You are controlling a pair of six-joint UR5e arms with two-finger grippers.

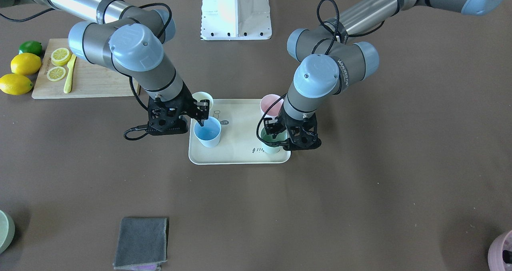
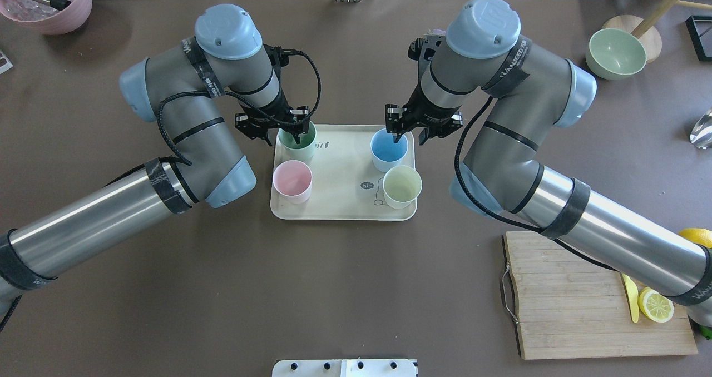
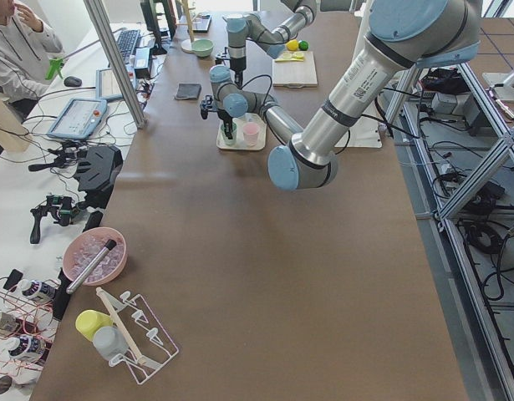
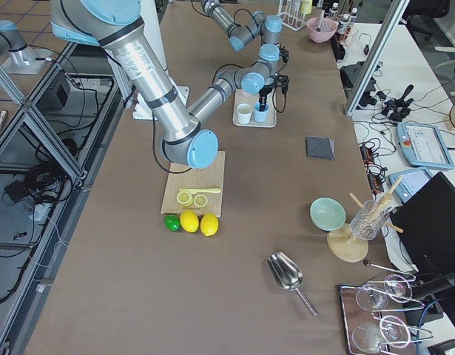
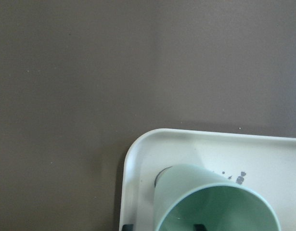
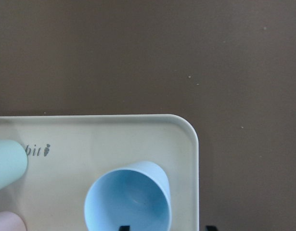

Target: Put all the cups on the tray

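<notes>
The tray (image 6: 114, 139) carries the letters "bit" at its 10 o'clock corner. In the overhead view, "hi~" stands at its 5 o'clock.

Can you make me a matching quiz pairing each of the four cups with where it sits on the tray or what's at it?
All four stand on the tray.

Things:
1. mint green cup
2. light blue cup
3. pink cup
4. pale yellow cup

Places:
A. beside the bear drawing, no gripper at it
B. left gripper straddles its rim
C. right gripper straddles its rim
D. free, next to the mint green cup

Pairs: 1-B, 2-C, 3-D, 4-A
</notes>
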